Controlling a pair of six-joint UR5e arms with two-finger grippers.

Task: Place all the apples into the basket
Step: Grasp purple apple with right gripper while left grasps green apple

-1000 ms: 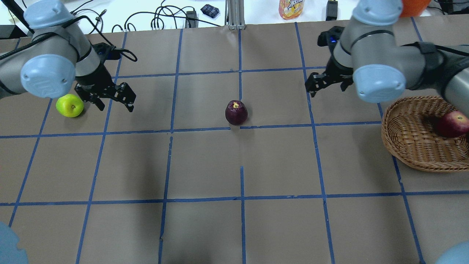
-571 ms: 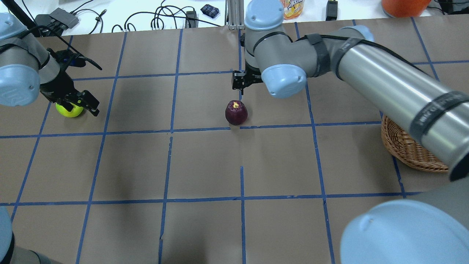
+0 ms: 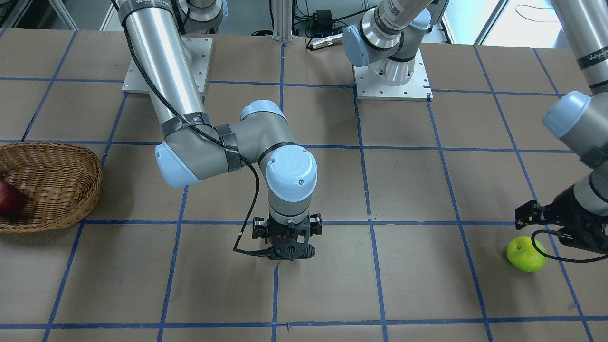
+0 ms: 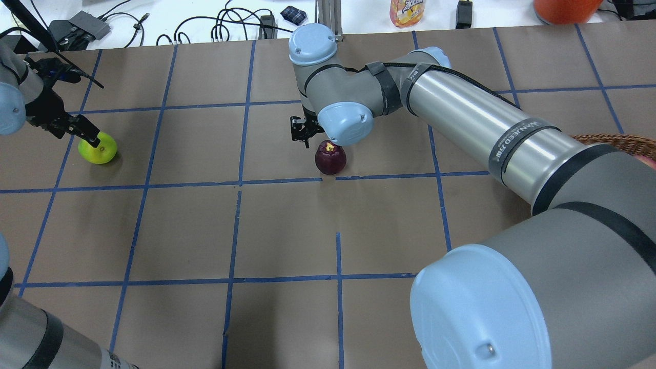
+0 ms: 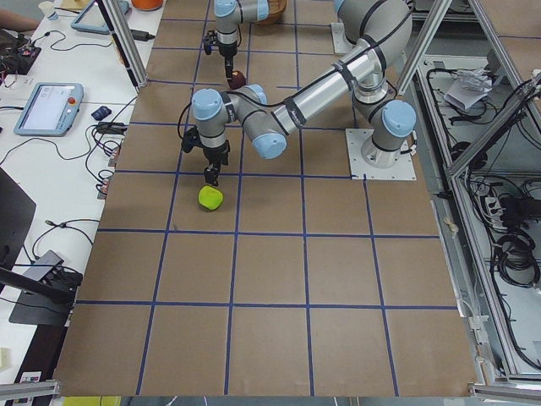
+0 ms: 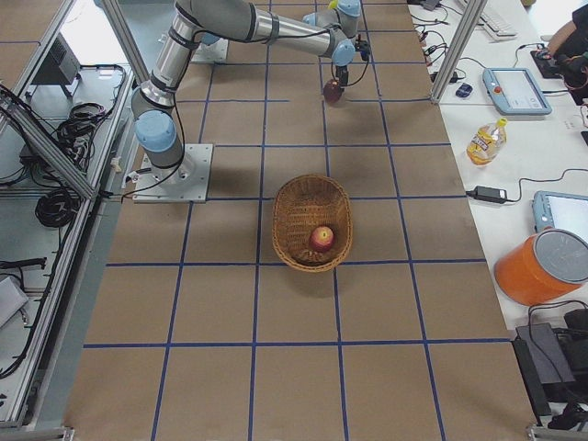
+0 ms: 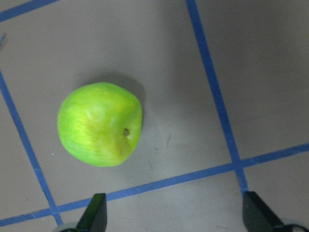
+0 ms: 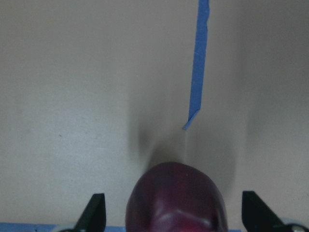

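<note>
Woven wicker basket (image 6: 296, 213) (oval, shallow) holds a round red apple (image 6: 322, 238).

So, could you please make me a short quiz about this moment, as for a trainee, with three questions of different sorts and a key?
1. True or false: the red apple lies in the basket.
2. Fill in the missing word: the left gripper is open, near the ______ apple.
3. Whose wrist view shows the maroon apple centred between open jaws?
A. the left gripper
B. the right gripper
C. neither

Key: 1 true. 2 yellow-green: the yellow-green apple lies on the table, a little ahead of that gripper. 3 B.
</note>
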